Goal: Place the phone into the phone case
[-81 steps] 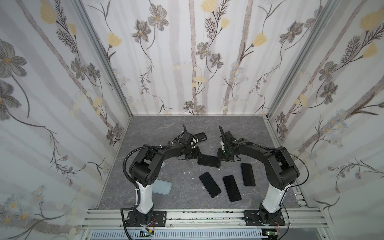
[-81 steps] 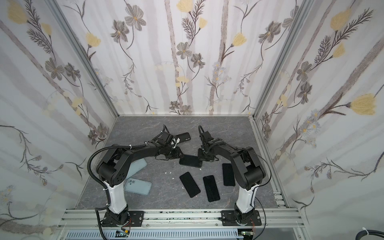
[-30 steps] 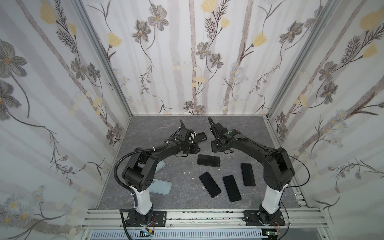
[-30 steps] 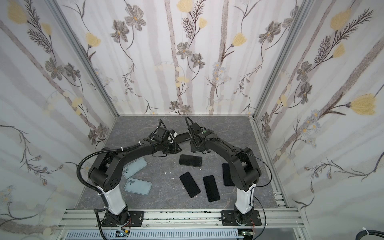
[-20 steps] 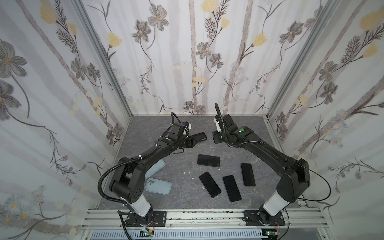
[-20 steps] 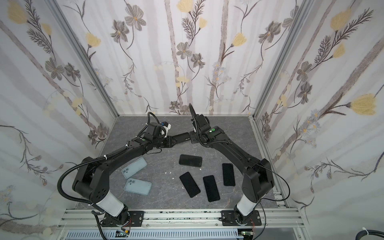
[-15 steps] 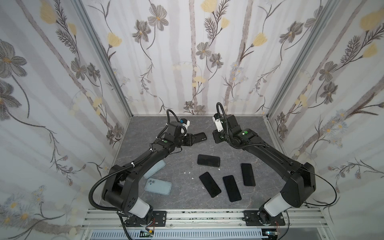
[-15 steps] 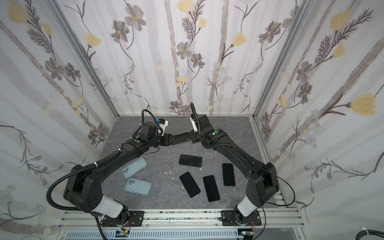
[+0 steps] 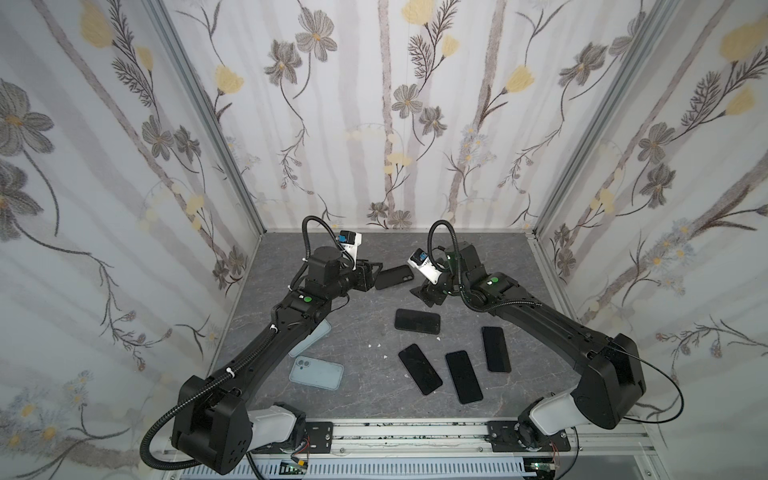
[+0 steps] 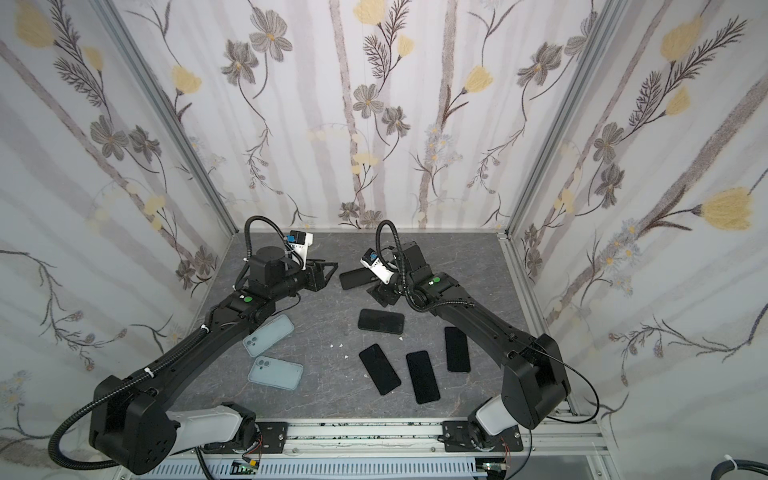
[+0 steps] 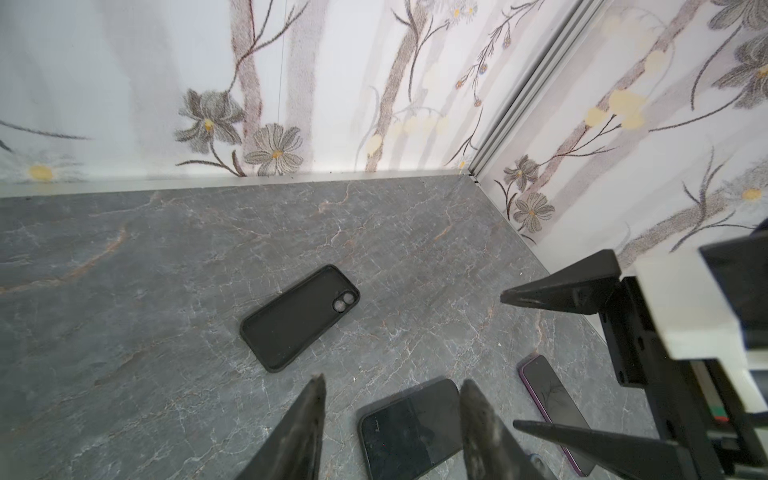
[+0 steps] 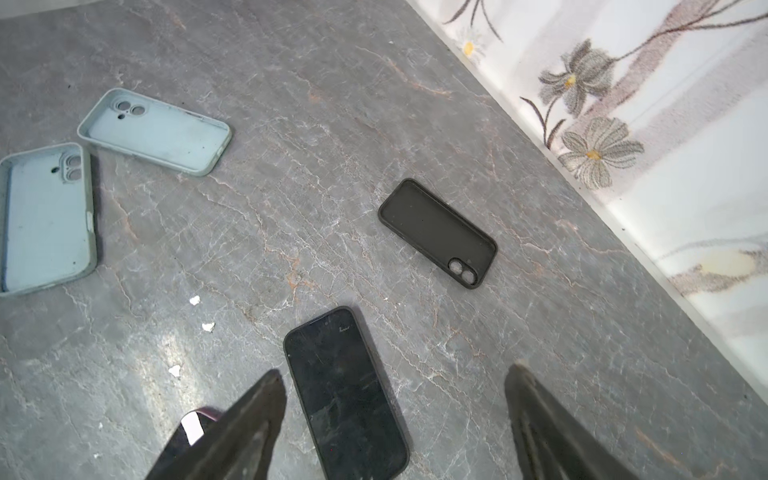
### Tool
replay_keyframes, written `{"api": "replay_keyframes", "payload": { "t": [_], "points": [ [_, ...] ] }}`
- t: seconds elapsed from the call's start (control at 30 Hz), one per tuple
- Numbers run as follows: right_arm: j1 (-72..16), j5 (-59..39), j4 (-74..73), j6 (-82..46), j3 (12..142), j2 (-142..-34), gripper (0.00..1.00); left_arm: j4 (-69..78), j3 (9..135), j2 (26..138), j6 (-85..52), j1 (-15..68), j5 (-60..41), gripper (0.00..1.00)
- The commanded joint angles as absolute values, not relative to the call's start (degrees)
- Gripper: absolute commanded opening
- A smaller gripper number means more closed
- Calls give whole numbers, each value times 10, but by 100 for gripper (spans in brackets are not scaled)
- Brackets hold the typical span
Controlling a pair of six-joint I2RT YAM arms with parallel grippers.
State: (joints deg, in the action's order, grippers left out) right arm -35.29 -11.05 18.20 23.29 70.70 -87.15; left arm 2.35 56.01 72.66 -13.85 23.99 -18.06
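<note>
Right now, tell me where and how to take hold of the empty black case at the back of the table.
Pinch the black case across its two long walls, mid-length, coming down from above. It lies flat, open side up, with bare table beside both long walls, and its narrow width looks easy to span.

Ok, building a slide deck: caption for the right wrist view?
Open right hand near a black phone, empty black case and two pale blue cases beyond.

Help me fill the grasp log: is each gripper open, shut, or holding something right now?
Left gripper: open, holding nothing.
Right gripper: open wide, holding nothing.
</note>
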Motion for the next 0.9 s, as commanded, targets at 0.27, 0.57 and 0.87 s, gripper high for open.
{"api": "replay_keyframes", "payload": {
  "t": [0.27,0.57,0.87],
  "points": [
    [-357,-84,292,329,742,-983,96,47,552,693,-121,229,-171,60],
    [-362,-64,296,354,740,-1049,100,47,551,695,-124,226,-167,61],
    [-365,-48,294,365,743,-1090,100,47,550,699,-126,225,-167,62]
  ]
}}
